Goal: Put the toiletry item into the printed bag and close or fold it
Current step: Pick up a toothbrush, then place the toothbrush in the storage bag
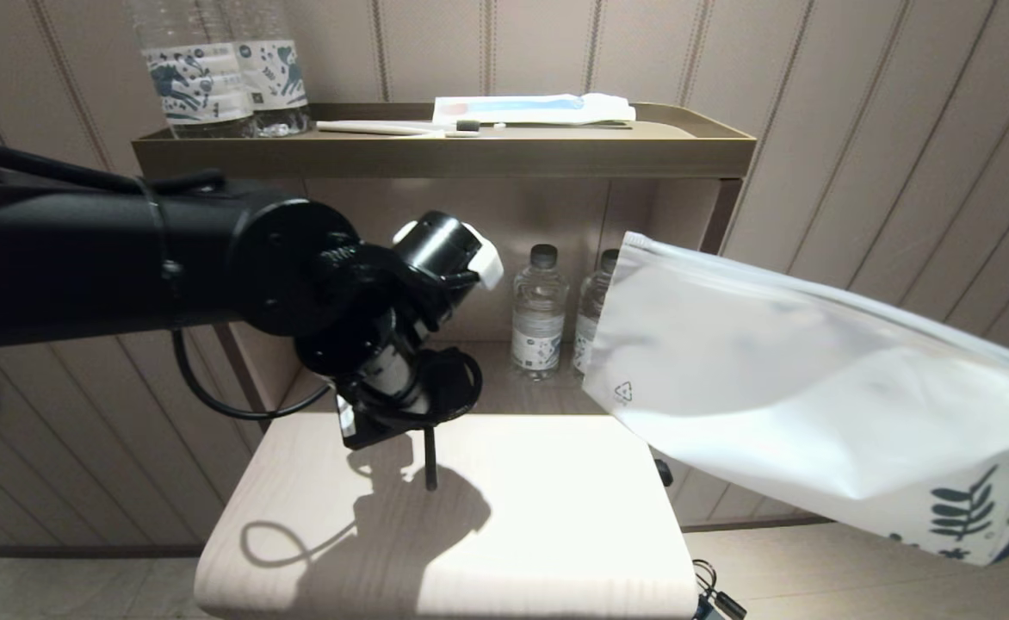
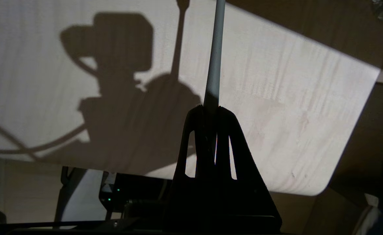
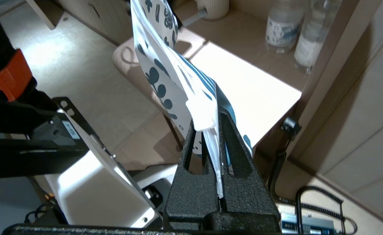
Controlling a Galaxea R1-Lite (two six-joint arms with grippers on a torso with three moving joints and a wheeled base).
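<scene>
Nearest, the right gripper (image 3: 212, 130) was clamped on the leaf-printed end of the bag (image 1: 780, 379), which hung in the air beside the table (image 1: 556, 517). The bag looked light, soft and floppy, best pinched at an edge. Farther in, the left gripper (image 2: 211, 112) was closed on the toothbrush (image 2: 215, 58), a stiff, slim, probably slippery thing, pointing down above the tabletop.

We note a pale wooden bench (image 1: 539, 517) below a brown shelf tray (image 1: 444, 155). On the tray: two labelled water bottles (image 1: 220, 77), a white toothbrush with dark bristles (image 1: 401, 128) and a white-and-blue packet (image 1: 530, 108). Two small bottles (image 1: 539, 310) stand in the recess beneath.
</scene>
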